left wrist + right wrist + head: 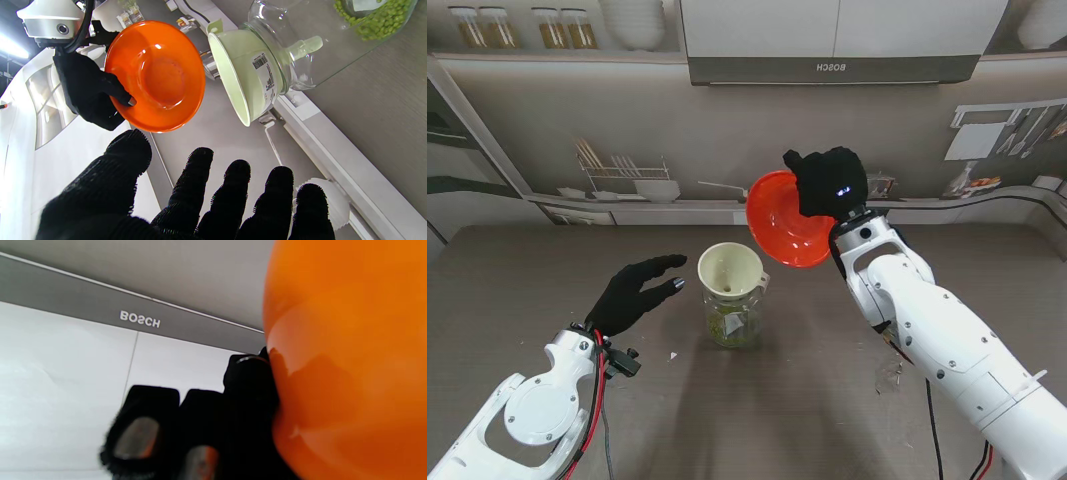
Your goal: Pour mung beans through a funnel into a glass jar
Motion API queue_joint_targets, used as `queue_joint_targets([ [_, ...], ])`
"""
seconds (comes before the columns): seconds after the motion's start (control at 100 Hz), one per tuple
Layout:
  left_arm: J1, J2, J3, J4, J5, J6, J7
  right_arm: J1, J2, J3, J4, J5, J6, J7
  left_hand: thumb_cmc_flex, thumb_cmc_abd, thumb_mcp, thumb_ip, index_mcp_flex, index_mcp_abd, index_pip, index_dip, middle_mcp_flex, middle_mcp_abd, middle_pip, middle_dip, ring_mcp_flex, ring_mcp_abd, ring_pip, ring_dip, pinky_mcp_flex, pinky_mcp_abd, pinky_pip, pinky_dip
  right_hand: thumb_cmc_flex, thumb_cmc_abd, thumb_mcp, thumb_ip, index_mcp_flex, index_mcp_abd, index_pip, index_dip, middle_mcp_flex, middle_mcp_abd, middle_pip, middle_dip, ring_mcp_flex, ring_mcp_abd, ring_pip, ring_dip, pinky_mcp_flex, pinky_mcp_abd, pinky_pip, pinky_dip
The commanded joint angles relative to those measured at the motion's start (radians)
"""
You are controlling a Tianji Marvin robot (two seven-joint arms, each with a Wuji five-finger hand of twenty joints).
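The right hand is gripping the orange bowl tipped steeply above the funnel sitting in the glass jar, where mung beans are already lying, so pouring looks nearly finished. The left hand is hovering spread and empty just beside the jar, over a grey-brown table facing a kitchen backdrop.

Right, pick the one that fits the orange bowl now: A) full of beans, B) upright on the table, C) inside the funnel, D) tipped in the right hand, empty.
D: the right hand holds the orange bowl tilted on edge, its inside bare.
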State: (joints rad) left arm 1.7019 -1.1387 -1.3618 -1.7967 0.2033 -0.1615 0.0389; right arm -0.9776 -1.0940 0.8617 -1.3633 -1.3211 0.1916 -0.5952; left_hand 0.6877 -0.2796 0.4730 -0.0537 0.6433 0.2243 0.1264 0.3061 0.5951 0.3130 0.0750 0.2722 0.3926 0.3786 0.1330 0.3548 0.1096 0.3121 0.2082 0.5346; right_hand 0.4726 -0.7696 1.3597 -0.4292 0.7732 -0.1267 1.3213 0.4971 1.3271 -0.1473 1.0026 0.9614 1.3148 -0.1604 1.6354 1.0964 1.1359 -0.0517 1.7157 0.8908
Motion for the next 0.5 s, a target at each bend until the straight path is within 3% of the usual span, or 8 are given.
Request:
queue_joint_targets([
  [0.0, 0.001, -0.005, 0.001, 0.001, -0.001, 0.000, -0.017, -0.018, 0.005, 0.002, 0.008, 0.003, -0.006, 0.009, 0.025, 0.040, -0.014, 0.025, 0.006, -0.001, 0.001, 0.001, 0.015, 0.003, -0.007, -0.006, 0.016, 0.008, 0.005, 0.009, 0.002, -0.004, -0.023, 0.007, 0.046, 0.047, 0.110, 0.003, -0.006, -0.026, 0.075, 0.009, 0.039, 0.041, 0.015, 0.001, 0.012, -0.165, 0.055, 0.023, 0.044, -0.136, 0.108, 0.003],
  [0.49, -0.001, -0.004, 0.005, 0.002, -0.004, 0.005, -0.020, -0.080, 0.013, 0.008, 0.065, 0.031, -0.047, -0.026, 0.025, 0.041, -0.014, 0.025, 0.006, -0.002, 0.001, 0.001, 0.014, 0.003, -0.007, -0.006, 0.015, 0.007, 0.005, 0.009, 0.002, -0.004, -0.023, 0.007, 0.045, 0.048, 0.109, 0.003, -0.006, -0.025, 0.075, 0.009, 0.039, 0.039, 0.015, 0.003, 0.012, -0.166, 0.056, 0.023, 0.044, -0.138, 0.108, 0.003],
])
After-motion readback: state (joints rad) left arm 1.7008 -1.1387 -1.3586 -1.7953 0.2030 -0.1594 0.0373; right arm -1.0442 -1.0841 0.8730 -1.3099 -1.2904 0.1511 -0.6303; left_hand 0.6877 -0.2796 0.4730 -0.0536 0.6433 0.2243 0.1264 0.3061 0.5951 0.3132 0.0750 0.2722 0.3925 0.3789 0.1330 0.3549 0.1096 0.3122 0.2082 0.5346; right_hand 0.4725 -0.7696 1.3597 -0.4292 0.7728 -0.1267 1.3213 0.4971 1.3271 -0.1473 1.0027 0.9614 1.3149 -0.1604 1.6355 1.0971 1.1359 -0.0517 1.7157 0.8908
